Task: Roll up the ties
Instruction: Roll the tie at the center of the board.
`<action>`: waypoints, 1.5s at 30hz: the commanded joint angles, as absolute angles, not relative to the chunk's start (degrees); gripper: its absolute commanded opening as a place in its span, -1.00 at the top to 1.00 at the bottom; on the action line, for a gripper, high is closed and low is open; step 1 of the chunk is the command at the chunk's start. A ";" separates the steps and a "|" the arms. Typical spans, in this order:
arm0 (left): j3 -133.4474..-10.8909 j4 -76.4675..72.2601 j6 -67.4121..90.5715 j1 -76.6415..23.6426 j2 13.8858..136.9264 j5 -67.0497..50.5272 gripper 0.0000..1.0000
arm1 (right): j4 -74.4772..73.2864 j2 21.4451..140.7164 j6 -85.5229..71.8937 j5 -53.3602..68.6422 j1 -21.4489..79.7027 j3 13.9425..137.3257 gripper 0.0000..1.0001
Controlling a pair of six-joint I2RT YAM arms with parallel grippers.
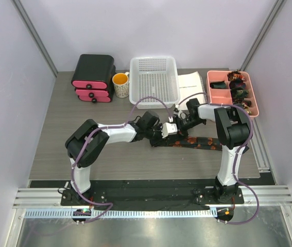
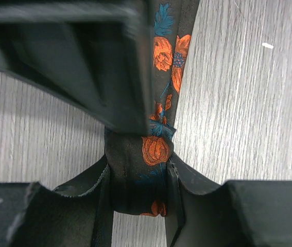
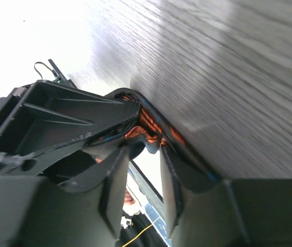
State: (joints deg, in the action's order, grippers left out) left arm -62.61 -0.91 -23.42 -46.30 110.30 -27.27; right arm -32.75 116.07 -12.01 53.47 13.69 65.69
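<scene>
We are clamping our left gripper on the dark orange-flowered tie, both fingers pressing its folded end. Our right gripper is meeting it head-on, jaws standing apart with the tie's fold at their tips. From the grippers the tie is trailing rightward, flat on the grey tabletop. Farther right and beyond, a pink tray is holding coiled ties.

The tie is black with orange-red flowers and blue leaves. Grey wood grain covers the tabletop. The basket is white mesh, the tray pink, the mug yellow-orange inside, the drawer box black with pink fronts
</scene>
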 commanded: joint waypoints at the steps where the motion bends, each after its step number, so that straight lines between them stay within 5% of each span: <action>1: -62.22 13.09 -27.95 -49.04 114.96 -17.94 0.77 | -39.27 111.98 -7.91 51.68 12.48 69.34 0.19; 15: -68.64 21.09 -28.83 -49.66 119.35 -15.82 0.80 | -31.47 112.23 -15.03 58.54 13.09 66.01 0.13; 20: -68.82 22.32 -29.35 -49.66 119.01 -16.70 0.74 | -31.11 115.04 -12.84 54.32 13.10 66.09 0.74; 22: -68.91 22.94 -29.71 -49.57 118.83 -18.18 0.62 | -31.11 116.19 -12.13 52.66 12.75 66.27 0.97; 32: -70.13 21.89 -26.81 -44.12 114.17 -29.86 -0.11 | -31.11 119.79 -6.51 47.56 9.58 64.42 0.97; 45: -66.62 4.58 -16.97 -43.24 110.30 -39.54 -0.36 | -31.73 119.53 -3.17 38.59 8.44 62.84 0.98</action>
